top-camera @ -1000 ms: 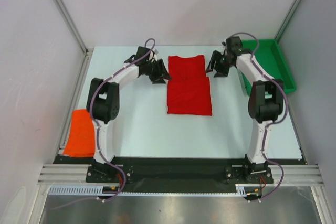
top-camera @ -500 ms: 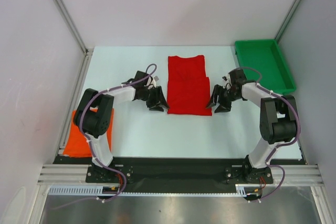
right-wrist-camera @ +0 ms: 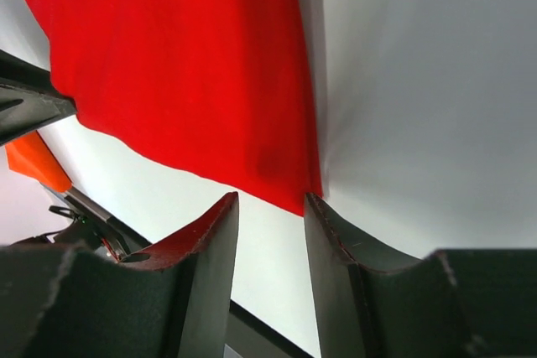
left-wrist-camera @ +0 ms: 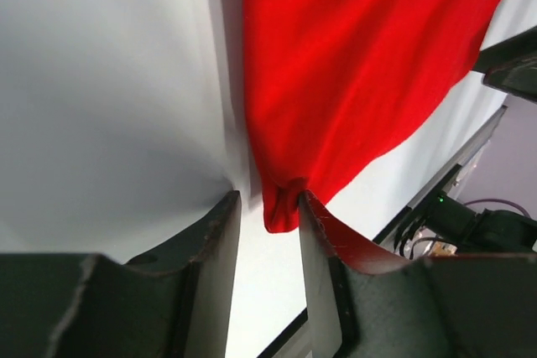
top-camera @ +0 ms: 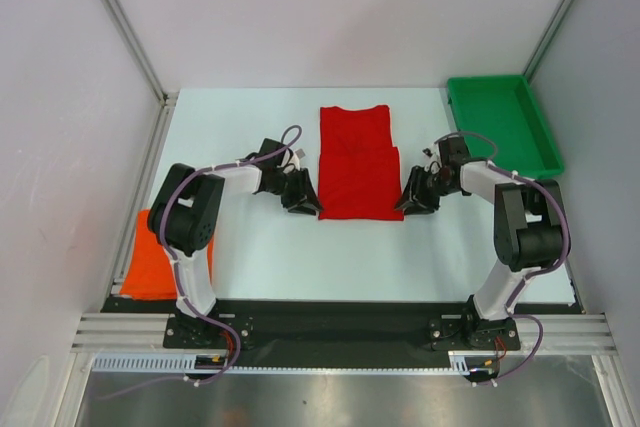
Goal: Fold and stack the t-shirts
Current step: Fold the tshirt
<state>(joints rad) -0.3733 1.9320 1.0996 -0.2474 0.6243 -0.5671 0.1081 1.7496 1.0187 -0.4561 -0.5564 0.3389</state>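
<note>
The red t-shirt (top-camera: 358, 162) lies partly folded in the middle of the table, a long strip running front to back. The orange t-shirt (top-camera: 150, 252) lies folded at the table's left front edge. My left gripper (top-camera: 304, 203) is low at the red shirt's near left corner. In the left wrist view the gripper (left-wrist-camera: 267, 199) is open, and the bunched red corner (left-wrist-camera: 282, 207) sits between the fingers, touching the right one. My right gripper (top-camera: 410, 202) is at the near right corner. In the right wrist view it (right-wrist-camera: 270, 200) is open, with the red corner (right-wrist-camera: 312, 189) at its right fingertip.
A green tray (top-camera: 505, 122) stands at the back right, beyond the right arm. The orange shirt shows as a small patch in the right wrist view (right-wrist-camera: 33, 161). Grey walls and metal posts close in the table on three sides.
Both grippers came from beside the shirt's middle down to its near corners, then closed in a little more onto those corners. The red shirt has not shifted.
</note>
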